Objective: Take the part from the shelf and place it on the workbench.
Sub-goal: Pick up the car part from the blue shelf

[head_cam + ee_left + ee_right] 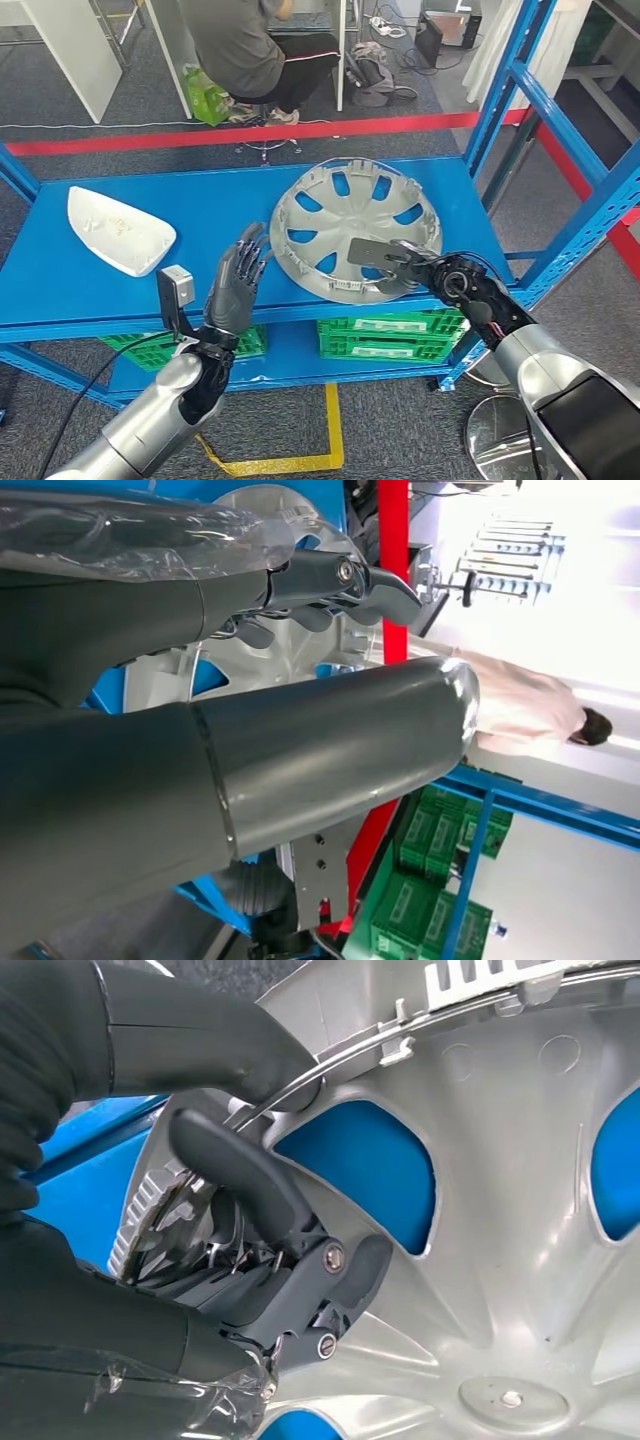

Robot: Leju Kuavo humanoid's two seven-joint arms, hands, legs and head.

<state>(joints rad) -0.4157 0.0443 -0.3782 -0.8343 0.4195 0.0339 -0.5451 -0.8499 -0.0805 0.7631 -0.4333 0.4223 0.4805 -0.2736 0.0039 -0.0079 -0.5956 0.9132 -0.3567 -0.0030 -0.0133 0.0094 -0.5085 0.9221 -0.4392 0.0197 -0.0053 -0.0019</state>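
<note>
A: Two parts lie on your blue shelf (226,200) in the head view: a silver wheel cover (332,215) right of centre, a white part (117,230) at far left. Red tape (226,132) crosses the grey floor beyond; a seated person (249,50) is cut off at the frame's top.

B: And your hands?

A: Your left hand (235,282) stands spread, holding nothing, just beside the cover. Your right hand (404,265) grips the cover's near rim.

B: Left wrist view?

A: Your thumb (317,750) hides much; green crates (430,880) show beyond.

B: Right wrist view?

A: Fingers (249,1175) curl over the cover's rim, thumb beneath, gripping it.
</note>
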